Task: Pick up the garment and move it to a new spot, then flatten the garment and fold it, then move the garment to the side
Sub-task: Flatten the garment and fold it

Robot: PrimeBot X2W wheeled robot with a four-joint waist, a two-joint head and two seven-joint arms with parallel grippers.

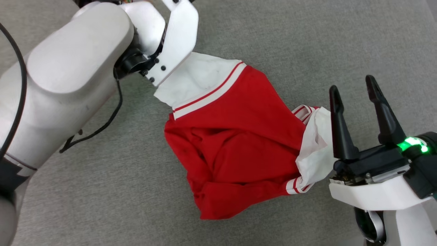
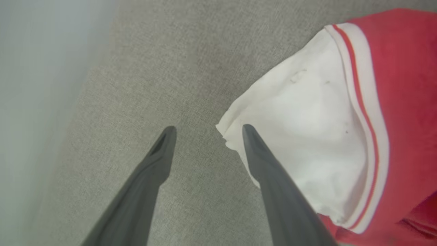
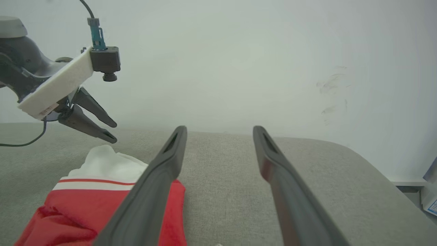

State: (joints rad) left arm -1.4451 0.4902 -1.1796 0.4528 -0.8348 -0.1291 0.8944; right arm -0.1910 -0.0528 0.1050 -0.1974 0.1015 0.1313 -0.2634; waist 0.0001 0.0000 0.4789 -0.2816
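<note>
The garment (image 1: 235, 143) is shown crumpled on the grey desk (image 1: 102, 191) between the two claws, both held wide open and empty. The left claw (image 2: 208, 127) is poised just above one white sleeve (image 2: 307, 119), whose hem is crossed by one finger (image 2: 273, 177) in the left wrist view, while the other sleeve (image 1: 315, 150) is laid just left of the right claw (image 1: 352, 84). Bare desk is shown ahead and right of the right claw, as far as the rounded desk edge (image 3: 362, 155), behind which a pale wall (image 3: 239, 51) is seen.

Bare grey surface (image 1: 307, 34) lies open all around the garment (image 1: 239, 143), a wall (image 3: 239, 51) behind.
</note>
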